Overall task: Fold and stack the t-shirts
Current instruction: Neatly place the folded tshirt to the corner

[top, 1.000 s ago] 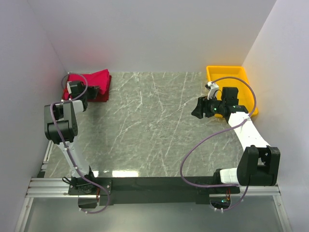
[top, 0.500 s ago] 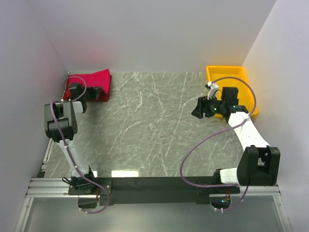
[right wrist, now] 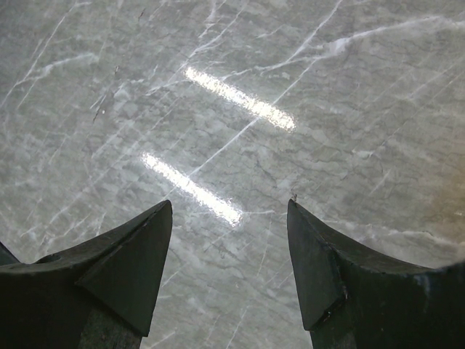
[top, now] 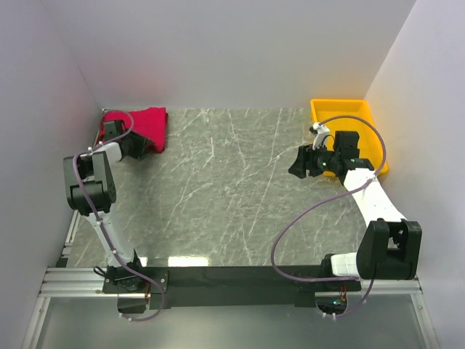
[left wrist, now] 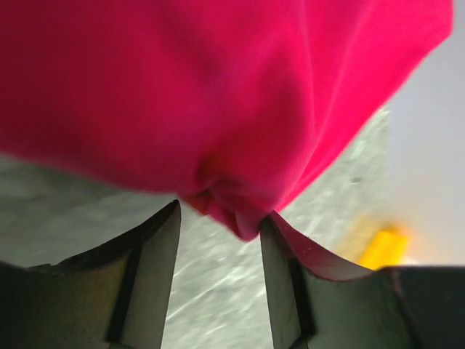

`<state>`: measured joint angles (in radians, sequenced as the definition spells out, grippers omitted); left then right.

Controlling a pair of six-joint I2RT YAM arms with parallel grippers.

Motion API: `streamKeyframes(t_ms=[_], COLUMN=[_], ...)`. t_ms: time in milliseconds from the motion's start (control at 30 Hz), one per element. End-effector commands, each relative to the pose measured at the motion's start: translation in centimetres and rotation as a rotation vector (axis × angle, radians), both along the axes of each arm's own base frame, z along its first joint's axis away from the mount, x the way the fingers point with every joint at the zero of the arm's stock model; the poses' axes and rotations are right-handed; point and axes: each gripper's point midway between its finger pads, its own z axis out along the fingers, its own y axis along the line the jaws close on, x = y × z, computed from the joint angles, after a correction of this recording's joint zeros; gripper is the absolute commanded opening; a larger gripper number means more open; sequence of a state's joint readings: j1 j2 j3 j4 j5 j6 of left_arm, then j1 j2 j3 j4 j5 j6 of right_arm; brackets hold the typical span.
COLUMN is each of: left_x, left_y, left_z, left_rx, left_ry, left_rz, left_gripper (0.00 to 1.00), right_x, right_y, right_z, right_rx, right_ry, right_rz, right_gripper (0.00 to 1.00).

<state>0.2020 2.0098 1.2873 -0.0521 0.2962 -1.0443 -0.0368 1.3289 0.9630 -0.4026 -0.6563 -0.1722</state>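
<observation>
The t-shirts (top: pixel 149 120) lie as a red pile in the table's far left corner; only bright crimson cloth shows. My left gripper (top: pixel 138 145) sits at the pile's near edge. In the left wrist view the crimson cloth (left wrist: pixel 218 94) fills the upper frame. My left gripper (left wrist: pixel 220 218) is open there: a fold hangs between the fingertips, and a flap drapes over the right finger (left wrist: pixel 287 276). My right gripper (top: pixel 296 163) hovers over bare marble at the right, open and empty (right wrist: pixel 229 207).
A yellow tray (top: pixel 363 116) stands in the far right corner, just behind the right arm, and shows as a blur (left wrist: pixel 385 247) in the left wrist view. White walls close in the table (top: pixel 232 189) on three sides.
My left gripper has opened from shut, letting go of the cloth. The crimson shirt now spreads over the pile and hides the darker red. The right arm has not moved.
</observation>
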Motion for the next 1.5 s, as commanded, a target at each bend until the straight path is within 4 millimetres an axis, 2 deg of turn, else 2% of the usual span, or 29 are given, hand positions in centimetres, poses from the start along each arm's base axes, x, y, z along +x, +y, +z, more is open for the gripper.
streamKeyframes(t_ms=[0, 33, 133, 167, 200, 233, 267, 300, 367, 400, 567, 900, 1200, 1300, 1433, 1467], left_x=[-1.1, -1.8, -3.2, -4.5, -5.2, -5.5, -6.5, -7.1, -7.7, -8.0, -7.1, -4.2, -2.1, -1.7, -0.9, -0.8], left_y=[2.8, 3.7, 6.6, 7.2, 8.8, 9.4, 9.9, 11.4, 12.0, 13.0, 14.7, 15.9, 16.7, 16.9, 17.3, 17.4], left_z=[5.2, 5.2, 7.6, 6.7, 7.8, 8.2, 7.2, 7.3, 6.2, 5.8, 4.8, 3.0, 4.2, 4.0, 3.7, 3.4], left_rx=[0.222, 0.279, 0.343, 0.339, 0.343, 0.328, 0.313, 0.295, 0.254, 0.239, 0.197, 0.111, 0.103, 0.1, 0.087, 0.082], left_ry=[-0.06, -0.041, -0.076, -0.059, -0.086, -0.11, -0.096, -0.099, -0.1, -0.092, -0.135, -0.165, -0.249, -0.25, -0.266, -0.265], left_rz=[-0.049, -0.035, 0.05, 0.07, 0.12, 0.146, 0.162, 0.206, 0.211, 0.237, 0.259, 0.316, 0.329, 0.33, 0.339, 0.342], left_gripper=[0.52, 0.55, 0.58, 0.6, 0.62, 0.63, 0.64, 0.64, 0.64, 0.64, 0.63, 0.6, 0.57, 0.55, 0.49, 0.44], right_x=[0.9, 0.9, 1.1, 1.1, 1.2, 1.3, 1.3, 1.3, 1.3, 1.2, 1.1, 1.5, 1.7, 1.7, 1.8, 1.9], right_y=[-0.1, -0.1, -0.1, 0.0, 0.0, 0.0, 0.1, 0.2, 0.5, 0.8, 1.8, 2.0, 1.8, 1.8, 1.8, 1.7], right_z=[1.7, 1.6, 1.7, 1.7, 1.7, 1.6, 1.8, 1.8, 1.6, 1.6, 1.0, 0.6, 0.0, -0.2, -0.2, -0.2], right_rx=[0.01, 0.011, 0.014, 0.016, 0.016, 0.019, 0.022, 0.025, 0.033, 0.04, 0.043, 0.025, 0.015, 0.013, 0.012, 0.009], right_ry=[-0.077, -0.072, -0.074, -0.074, -0.073, -0.067, -0.071, -0.07, -0.057, -0.052, -0.01, 0.007, 0.027, 0.035, 0.044, 0.044], right_rz=[0.003, 0.004, 0.007, 0.009, 0.011, 0.013, 0.017, 0.022, 0.041, 0.062, 0.115, 0.118, 0.116, 0.115, 0.117, 0.115], right_gripper=[0.71, 0.71, 0.71, 0.71, 0.71, 0.71, 0.71, 0.71, 0.71, 0.71, 0.7, 0.7, 0.69, 0.69, 0.69, 0.69])
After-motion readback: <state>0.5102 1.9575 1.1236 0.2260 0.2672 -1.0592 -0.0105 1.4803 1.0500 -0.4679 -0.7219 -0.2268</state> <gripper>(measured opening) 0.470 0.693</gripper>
